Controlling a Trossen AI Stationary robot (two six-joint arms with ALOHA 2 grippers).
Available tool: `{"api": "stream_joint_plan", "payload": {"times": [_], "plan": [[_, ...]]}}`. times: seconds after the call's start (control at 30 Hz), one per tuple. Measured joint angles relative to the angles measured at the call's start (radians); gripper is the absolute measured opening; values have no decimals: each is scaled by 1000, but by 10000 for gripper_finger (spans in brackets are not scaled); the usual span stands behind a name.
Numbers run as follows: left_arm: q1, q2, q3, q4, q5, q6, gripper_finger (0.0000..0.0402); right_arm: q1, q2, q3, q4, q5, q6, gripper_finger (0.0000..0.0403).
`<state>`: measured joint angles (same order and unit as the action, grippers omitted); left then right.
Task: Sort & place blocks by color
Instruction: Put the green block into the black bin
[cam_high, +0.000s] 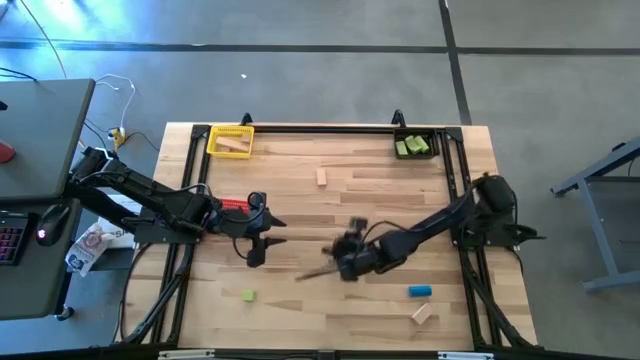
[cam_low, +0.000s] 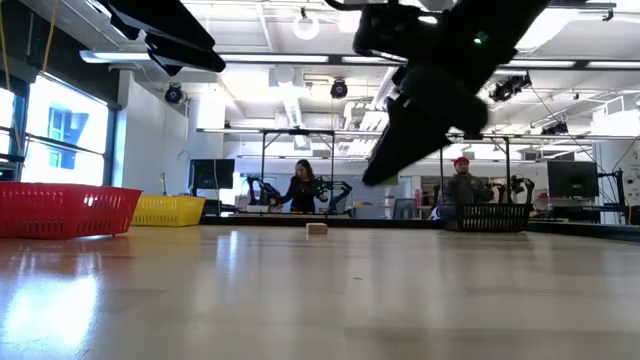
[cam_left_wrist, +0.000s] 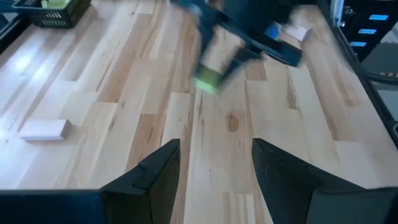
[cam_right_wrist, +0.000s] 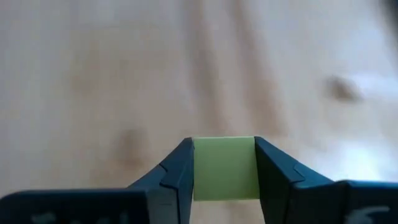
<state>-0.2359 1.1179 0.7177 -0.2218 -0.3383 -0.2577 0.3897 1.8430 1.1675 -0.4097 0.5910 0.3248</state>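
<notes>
We saw the right pincer (cam_right_wrist: 224, 171) clamped on a light green block (cam_right_wrist: 224, 168) mid-frame over the bench (cam_high: 330, 200); we judged a steady carry to the upper-right black bin (cam_high: 416, 146) best, left pincer (cam_left_wrist: 214, 171) waiting wide.

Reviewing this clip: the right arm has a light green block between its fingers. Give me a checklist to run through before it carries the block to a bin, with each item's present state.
1. Grip: the right gripper is shut on the light green block, seated squarely between the fingers. Ok.
2. Block lifted off the table: yes, held clear of it. Ok.
3. Destination: the black bin at the table's far right corner already holds green blocks. Ok.
4. Path to that bin: only a tan block lies nearby, off to the side. Ok.
5. Left gripper: open, empty, left of the right gripper, away from that path. Ok.
</notes>
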Motion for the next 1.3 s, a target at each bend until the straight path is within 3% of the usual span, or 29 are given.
{"api": "stream_joint_plan", "payload": {"times": [0.2,0.4,0.63,1.07,1.3], "plan": [[0,0,0,0,-10,0,184,-94,-107,0,-295,216,258,107],[0,0,0,1,-10,0,184,-253,-211,1,-552,269,441,107],[0,0,0,1,-10,0,184,-488,-274,1,-645,183,404,107],[0,0,0,-2,-10,0,184,-907,-274,2,-643,20,190,109],[0,0,0,-2,-10,0,184,-1103,-274,2,-591,-118,115,110]]}}
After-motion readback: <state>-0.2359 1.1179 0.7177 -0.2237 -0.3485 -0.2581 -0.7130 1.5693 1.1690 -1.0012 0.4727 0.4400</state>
